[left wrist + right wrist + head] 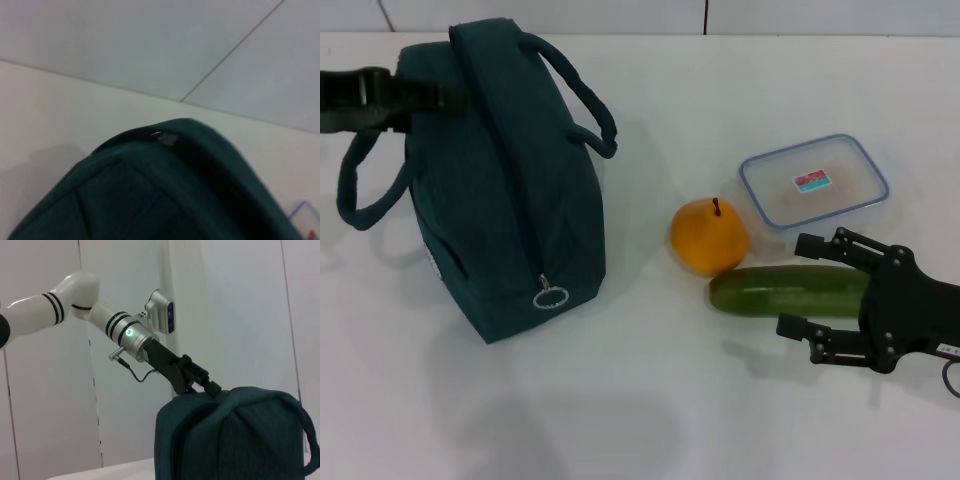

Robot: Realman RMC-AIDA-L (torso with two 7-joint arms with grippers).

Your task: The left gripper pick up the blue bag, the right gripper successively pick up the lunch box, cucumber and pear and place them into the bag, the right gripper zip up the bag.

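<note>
Head view: lunch box [814, 182] sticker unreadable; right gripper [800, 285] wide, left gripper's [432, 97] fingers hidden.

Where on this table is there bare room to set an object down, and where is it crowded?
Bare white table lies in front of the blue bag, and in a strip between it and the pear. Crowded: pear, cucumber and lunch box cluster together, the open right gripper above the cucumber. The left gripper meets the bag's far end.

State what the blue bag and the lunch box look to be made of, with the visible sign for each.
The blue bag: seemingly woven fabric, matte dark teal, with soft creases and rolled handles; its zipper pull ring looks like shiny metal. The lunch box: likely clear hard plastic, glossy and see-through, with a blue-rimmed lid and a small sticker on top.
</note>
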